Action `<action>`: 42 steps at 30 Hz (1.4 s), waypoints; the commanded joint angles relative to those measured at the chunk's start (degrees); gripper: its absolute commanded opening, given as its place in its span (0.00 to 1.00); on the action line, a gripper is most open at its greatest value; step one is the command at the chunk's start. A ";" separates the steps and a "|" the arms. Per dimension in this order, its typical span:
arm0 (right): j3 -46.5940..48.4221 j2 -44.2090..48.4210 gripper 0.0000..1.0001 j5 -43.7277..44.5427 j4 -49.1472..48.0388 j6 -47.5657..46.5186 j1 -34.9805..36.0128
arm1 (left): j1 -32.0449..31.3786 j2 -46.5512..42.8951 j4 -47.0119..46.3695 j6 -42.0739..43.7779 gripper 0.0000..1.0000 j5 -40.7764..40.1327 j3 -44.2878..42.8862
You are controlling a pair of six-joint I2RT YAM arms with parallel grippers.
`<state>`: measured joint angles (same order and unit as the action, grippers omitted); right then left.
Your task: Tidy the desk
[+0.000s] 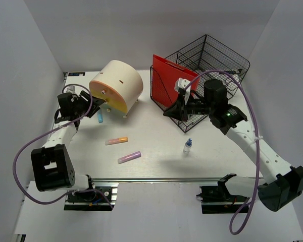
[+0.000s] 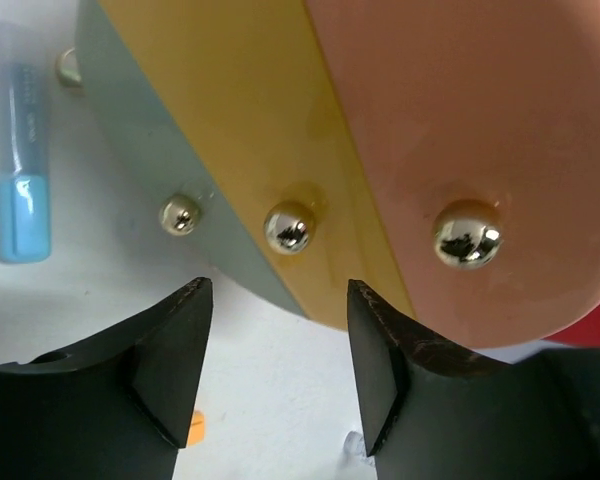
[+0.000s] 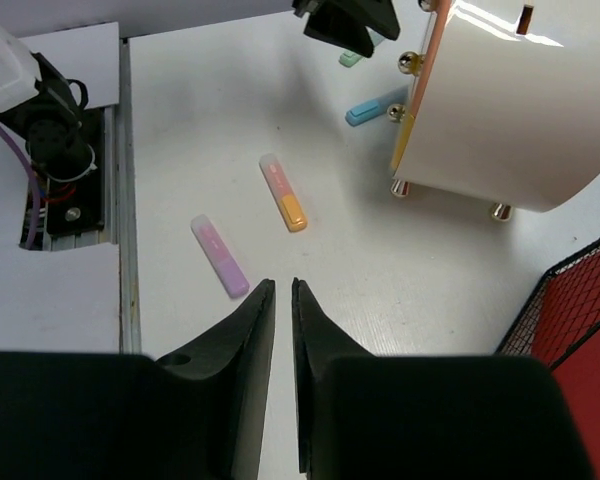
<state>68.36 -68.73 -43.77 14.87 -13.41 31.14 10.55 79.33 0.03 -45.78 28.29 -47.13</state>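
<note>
Robotics test cell, not a working office. White bench (image 1: 156, 166) enclosed on three sides by plain grey walls (image 1: 35, 60). Left arm (image 1: 50, 166) and right arm (image 1: 257, 151) bolted along a metal rail (image 1: 161, 179) at the near edge. Purple cables (image 1: 256, 171) run exposed.

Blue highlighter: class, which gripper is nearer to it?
Left. The left gripper sits right beside the blue highlighter, facing the drawer unit; the right gripper is across the desk by the wire basket.

Back left: drawer box (image 1: 118, 83) on desk (image 1: 156, 169).
Back right: wire rack (image 1: 214, 55), folder (image 1: 166, 80) standing inside.
Left of box: back marker (image 1: 99, 117).
Centre: middle marker (image 1: 116, 141); front marker (image 1: 129, 157) nearer, apart.
Right of these 2: bottle (image 1: 188, 146), upright.
</note>
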 commanded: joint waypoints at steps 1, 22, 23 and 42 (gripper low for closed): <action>-0.94 2.46 0.18 -2.29 -2.22 -2.15 -0.11 | 0.18 1.17 -6.71 -2.82 0.65 2.38 0.38; -1.03 1.93 0.17 -1.76 -1.95 -2.41 -0.37 | -0.35 7.94 -23.67 -11.08 0.50 7.12 4.94; -0.95 1.93 0.17 -1.85 -1.95 -2.41 -0.37 | -0.35 8.21 -24.11 -11.43 0.50 7.30 5.30; -0.95 2.11 0.17 -1.58 -1.60 -2.67 -0.55 | -0.35 12.07 -32.64 -15.74 0.44 8.18 6.79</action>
<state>67.26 -67.11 -44.99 14.83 -15.46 30.81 10.37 91.59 -30.06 -61.14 35.53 -40.75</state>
